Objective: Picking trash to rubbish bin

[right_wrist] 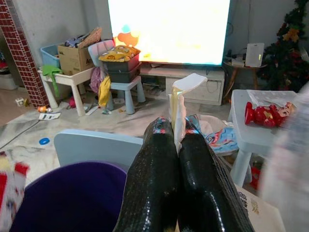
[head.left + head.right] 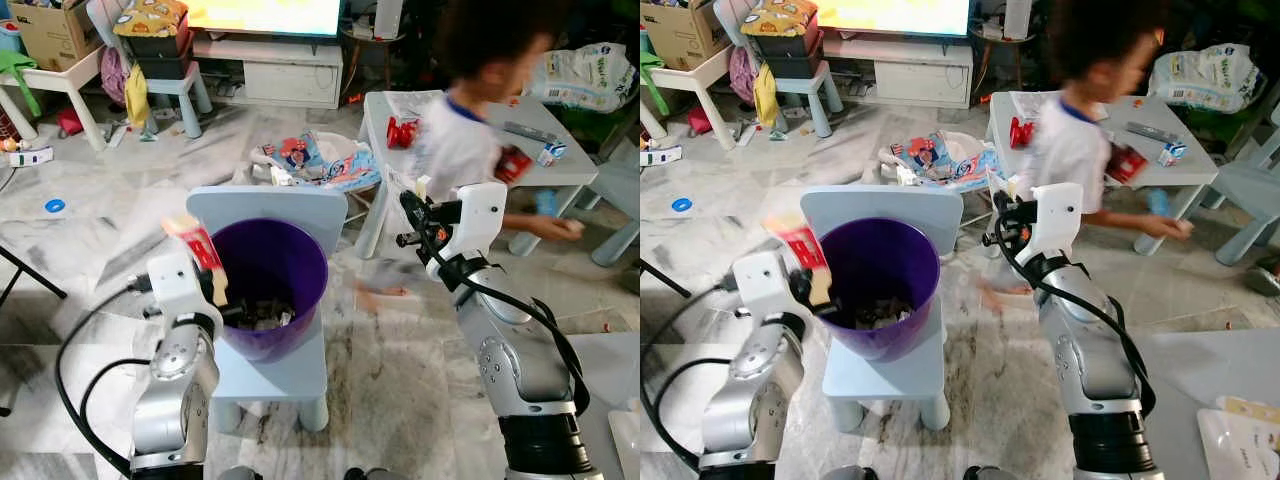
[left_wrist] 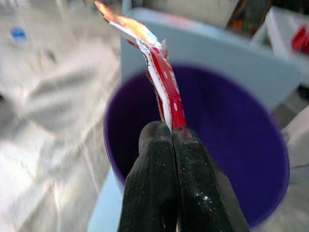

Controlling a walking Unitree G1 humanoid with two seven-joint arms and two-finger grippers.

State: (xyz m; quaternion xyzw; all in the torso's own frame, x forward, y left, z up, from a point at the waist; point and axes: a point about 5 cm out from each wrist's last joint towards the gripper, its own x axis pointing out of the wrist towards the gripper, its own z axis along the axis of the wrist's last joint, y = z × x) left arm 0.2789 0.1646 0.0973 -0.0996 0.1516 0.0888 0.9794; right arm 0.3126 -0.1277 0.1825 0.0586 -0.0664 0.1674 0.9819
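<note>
Two hands clamped on trash: left hand point(image 3: 171, 133) on red wrapper point(image 3: 164, 87) over purple bin point(image 2: 270, 290), right hand point(image 1: 175, 133) on pale scrap point(image 1: 181, 104).

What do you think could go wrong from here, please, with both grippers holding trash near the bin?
The left gripper pinches the red wrapper at the purple bin's rim, so it might drop outside. The right gripper holds its pale scrap beside the bin, not over it. A person stands close, so swinging that arm risks contact.
</note>
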